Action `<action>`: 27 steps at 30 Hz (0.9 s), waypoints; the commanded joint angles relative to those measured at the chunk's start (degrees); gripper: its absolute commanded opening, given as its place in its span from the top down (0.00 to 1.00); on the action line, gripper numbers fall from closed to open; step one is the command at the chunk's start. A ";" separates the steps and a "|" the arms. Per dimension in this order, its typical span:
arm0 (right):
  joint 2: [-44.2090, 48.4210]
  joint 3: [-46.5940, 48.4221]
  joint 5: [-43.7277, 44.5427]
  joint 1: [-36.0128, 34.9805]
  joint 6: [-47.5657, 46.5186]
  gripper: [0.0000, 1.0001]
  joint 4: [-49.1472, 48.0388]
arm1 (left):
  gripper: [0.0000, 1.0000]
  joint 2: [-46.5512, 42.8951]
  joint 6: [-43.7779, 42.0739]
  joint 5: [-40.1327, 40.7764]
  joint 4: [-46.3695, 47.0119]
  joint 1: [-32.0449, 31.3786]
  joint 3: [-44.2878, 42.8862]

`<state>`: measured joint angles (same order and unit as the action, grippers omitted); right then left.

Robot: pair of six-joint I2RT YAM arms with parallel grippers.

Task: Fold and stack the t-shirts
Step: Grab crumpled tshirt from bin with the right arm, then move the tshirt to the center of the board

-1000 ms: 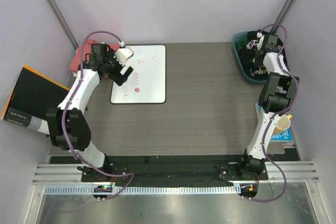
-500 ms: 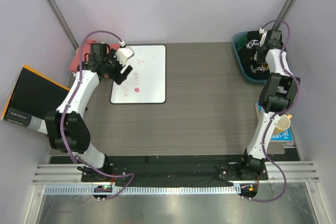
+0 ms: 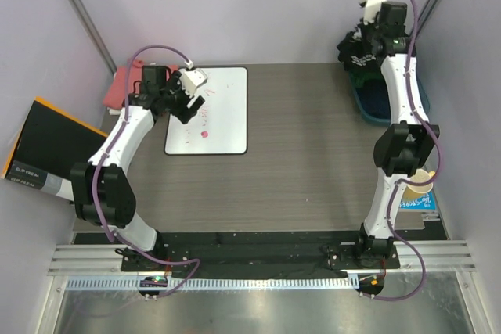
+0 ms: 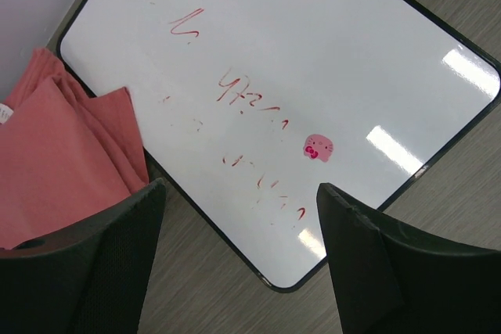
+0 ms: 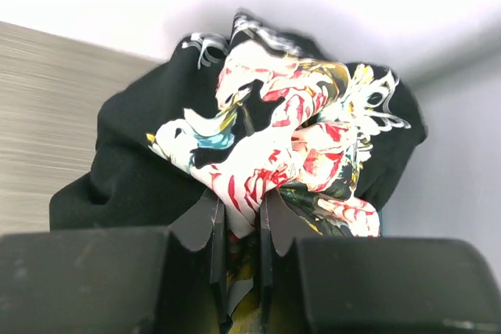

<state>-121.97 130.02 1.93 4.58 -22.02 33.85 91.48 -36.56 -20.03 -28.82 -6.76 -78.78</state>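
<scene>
The black flower-print t-shirt point(image 3: 358, 54) hangs bunched from my right gripper point(image 3: 368, 37), lifted above the teal bin point(image 3: 368, 103) at the far right. In the right wrist view the jaws are shut on a fold of its printed cloth point(image 5: 266, 146). The salmon-pink t-shirt point(image 3: 120, 86) lies folded at the far left, next to the white board; it also shows in the left wrist view point(image 4: 63, 162). My left gripper point(image 3: 192, 103) hovers open and empty over the board's left edge, beside the pink shirt.
The white board point(image 3: 219, 111) with red marks lies at the back left point(image 4: 313, 60). A flat black box with an orange edge point(image 3: 43, 142) leans off the table's left side. A yellow mug point(image 3: 420, 184) stands at the right edge.
My right gripper has risen out of the teal bin, pulling the black t-shirt up toward the back wall. My left gripper shifted slightly right over the board.
</scene>
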 commanded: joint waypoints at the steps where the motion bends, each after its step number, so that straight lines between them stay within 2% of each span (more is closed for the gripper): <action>1: 13.42 5.33 -8.52 -6.84 -7.59 0.99 -10.89 | 0.22 2.38 0.26 -0.98 6.75 -0.79 0.21; 5: 20.44 5.25 -14.83 -9.32 -6.99 0.99 -13.89 | 0.24 4.05 0.70 0.08 9.30 -1.93 -0.14; 8: 23.61 3.23 -13.72 -9.76 -7.68 0.99 -15.74 | 0.24 4.67 0.52 0.34 10.36 -2.55 -0.41; 11: 25.99 -3.08 -11.87 -9.33 -10.75 0.99 -15.57 | 0.23 5.02 0.79 0.52 11.24 -3.25 -0.58; 12: 27.65 -8.93 -10.65 -9.41 -12.15 0.92 -13.48 | 0.20 5.11 0.78 0.61 11.41 -3.43 -0.58; 13: 28.45 -12.47 -9.85 -9.41 -13.30 0.21 -12.41 | 0.12 5.20 0.87 0.78 11.76 -3.78 -0.58; 14: 29.41 -16.25 -8.71 -9.41 -15.83 0.03 -11.62 | 0.09 5.37 0.79 0.96 11.94 -4.04 -0.67; 15: 30.99 -23.68 -6.87 -9.50 -16.56 0.00 -11.35 | 0.07 5.46 0.87 0.96 11.94 -4.13 -0.67; 17: 32.23 -31.27 -7.12 -9.50 -18.92 0.00 -9.77 | 0.07 5.46 0.70 1.22 11.94 -4.40 -0.93; 19: 33.29 -34.29 -8.35 -9.41 -18.50 0.00 -9.24 | 0.07 5.11 0.52 1.31 12.12 -4.49 -0.85; 22: 32.42 -35.36 -10.63 -9.67 -17.71 0.00 -6.43 | 0.07 4.85 0.52 1.57 12.03 -4.57 -0.50; 27: 28.11 -31.50 -13.09 -9.59 -21.99 0.00 5.68 | 0.06 4.76 -1.58 -0.26 11.07 -5.18 0.56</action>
<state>-94.19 94.24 -8.45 -4.86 -39.70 31.53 96.79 -36.45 -18.83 -19.44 -11.29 -78.76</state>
